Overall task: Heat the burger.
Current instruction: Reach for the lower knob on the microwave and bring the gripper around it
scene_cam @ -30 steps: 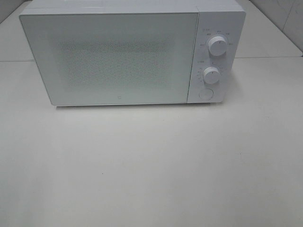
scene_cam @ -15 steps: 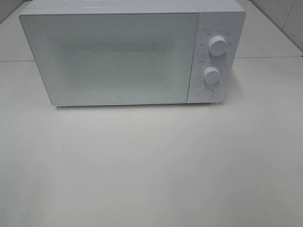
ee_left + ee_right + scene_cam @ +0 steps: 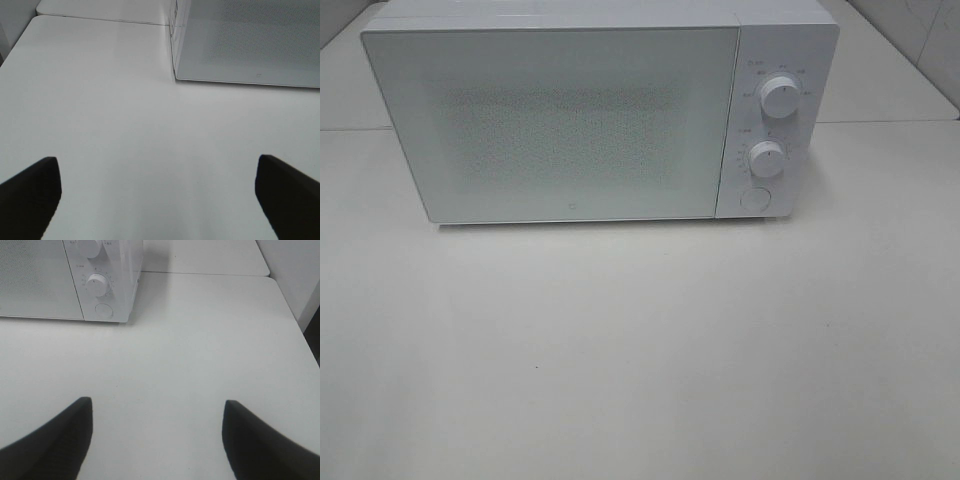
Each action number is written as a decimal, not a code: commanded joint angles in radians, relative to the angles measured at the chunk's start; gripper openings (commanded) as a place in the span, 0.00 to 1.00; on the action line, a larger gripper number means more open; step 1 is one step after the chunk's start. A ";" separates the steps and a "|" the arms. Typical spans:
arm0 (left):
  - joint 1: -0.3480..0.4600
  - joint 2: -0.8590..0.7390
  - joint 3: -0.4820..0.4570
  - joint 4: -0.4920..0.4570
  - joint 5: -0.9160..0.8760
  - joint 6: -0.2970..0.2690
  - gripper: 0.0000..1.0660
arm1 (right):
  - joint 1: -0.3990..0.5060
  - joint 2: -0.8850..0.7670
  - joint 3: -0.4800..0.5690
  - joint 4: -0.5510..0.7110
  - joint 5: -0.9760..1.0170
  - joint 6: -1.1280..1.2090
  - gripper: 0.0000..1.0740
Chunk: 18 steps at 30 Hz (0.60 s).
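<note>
The burger does not show in any view. A white microwave [image 3: 580, 115] stands at the back of the white table with its door shut; it also shows in the left wrist view [image 3: 250, 40] and the right wrist view [image 3: 65, 280]. It has two knobs [image 3: 779, 97] and a round button [image 3: 754, 199] on its right panel. My left gripper [image 3: 157, 197] is open and empty over bare table, left of the microwave. My right gripper [image 3: 157, 435] is open and empty over bare table, right of the microwave. Neither gripper shows in the exterior view.
The white table [image 3: 640, 350] stretches in front of the microwave. A seam between table tops runs behind it [image 3: 210, 274]. The table's right edge drops off beside a dark gap [image 3: 312, 335].
</note>
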 commanded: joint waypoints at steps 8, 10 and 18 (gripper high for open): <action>0.002 -0.013 0.004 -0.006 -0.002 -0.003 0.92 | -0.005 -0.031 0.000 0.001 -0.013 -0.008 0.67; 0.002 -0.013 0.004 -0.006 -0.002 -0.003 0.92 | -0.005 -0.031 0.000 0.001 -0.013 -0.008 0.67; 0.002 -0.013 0.004 -0.006 -0.002 -0.003 0.92 | -0.005 -0.031 0.000 -0.004 -0.013 -0.005 0.68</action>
